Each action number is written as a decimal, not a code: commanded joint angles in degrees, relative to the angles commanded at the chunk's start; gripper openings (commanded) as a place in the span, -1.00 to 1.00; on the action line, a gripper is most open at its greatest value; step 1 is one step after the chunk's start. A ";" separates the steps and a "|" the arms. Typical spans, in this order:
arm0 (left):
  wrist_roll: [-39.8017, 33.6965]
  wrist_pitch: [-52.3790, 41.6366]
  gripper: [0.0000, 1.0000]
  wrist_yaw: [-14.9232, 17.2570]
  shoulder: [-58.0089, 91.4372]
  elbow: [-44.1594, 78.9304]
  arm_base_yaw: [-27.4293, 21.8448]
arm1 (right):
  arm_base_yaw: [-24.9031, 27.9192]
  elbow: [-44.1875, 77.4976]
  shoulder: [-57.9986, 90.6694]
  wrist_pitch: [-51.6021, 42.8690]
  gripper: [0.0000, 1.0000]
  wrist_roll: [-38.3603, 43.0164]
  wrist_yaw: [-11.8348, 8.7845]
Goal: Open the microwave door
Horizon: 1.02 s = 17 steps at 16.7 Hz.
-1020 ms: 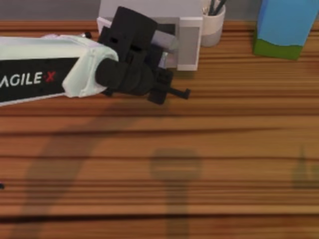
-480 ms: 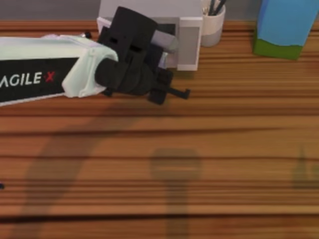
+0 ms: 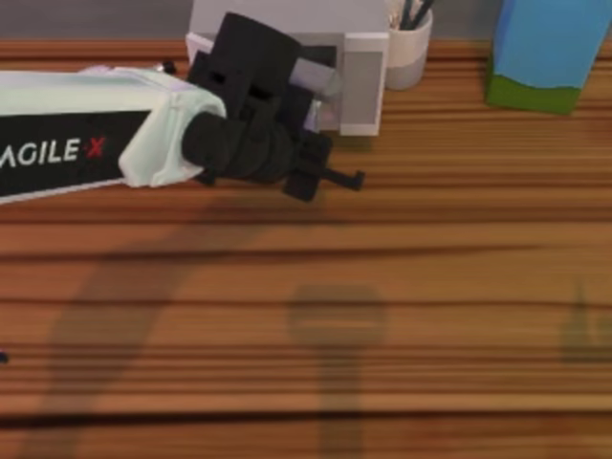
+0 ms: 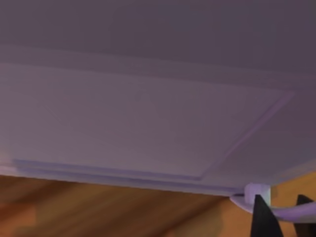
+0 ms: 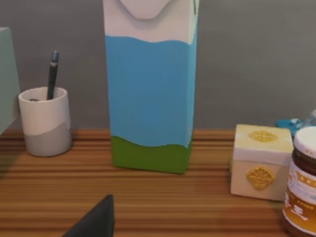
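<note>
The microwave [image 3: 287, 14] stands at the back of the table, left of centre. Its door [image 4: 148, 123] fills the left wrist view as a pale grey panel with a recessed window. My left gripper [image 3: 320, 96] is in front of the microwave, at the handle of the partly open door. In the wrist view my left gripper [image 4: 282, 217] has a dark fingertip on each side of the slim white handle [image 4: 284, 213], shut on it. My right arm is parked out of the top view. One dark fingertip [image 5: 101, 217] of its open gripper shows.
A white cup with pens [image 3: 409, 43] stands right of the microwave. A blue-and-green carton [image 3: 545, 48] is at the back right. The right wrist view also shows a cream box [image 5: 260, 160] and a jar [image 5: 302, 182] on the wooden table [image 3: 382, 287].
</note>
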 joint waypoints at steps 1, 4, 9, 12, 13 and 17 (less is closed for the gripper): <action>0.00 0.00 -1.00 0.00 0.00 0.00 0.00 | 0.00 0.00 0.00 0.00 1.00 0.00 0.00; 0.38 -0.02 -1.00 0.93 -0.20 -0.44 -0.14 | 0.00 0.00 0.00 0.00 1.00 0.00 0.00; 2.98 0.45 -1.00 2.57 -1.43 -1.93 1.09 | 0.00 0.00 0.00 0.00 1.00 0.00 0.00; 2.98 0.45 -1.00 2.57 -1.43 -1.93 1.09 | 0.00 0.00 0.00 0.00 1.00 0.00 0.00; 2.98 0.45 -1.00 2.57 -1.43 -1.93 1.09 | 0.00 0.00 0.00 0.00 1.00 0.00 0.00; 2.98 0.45 -1.00 2.57 -1.43 -1.93 1.09 | 0.00 0.00 0.00 0.00 1.00 0.00 0.00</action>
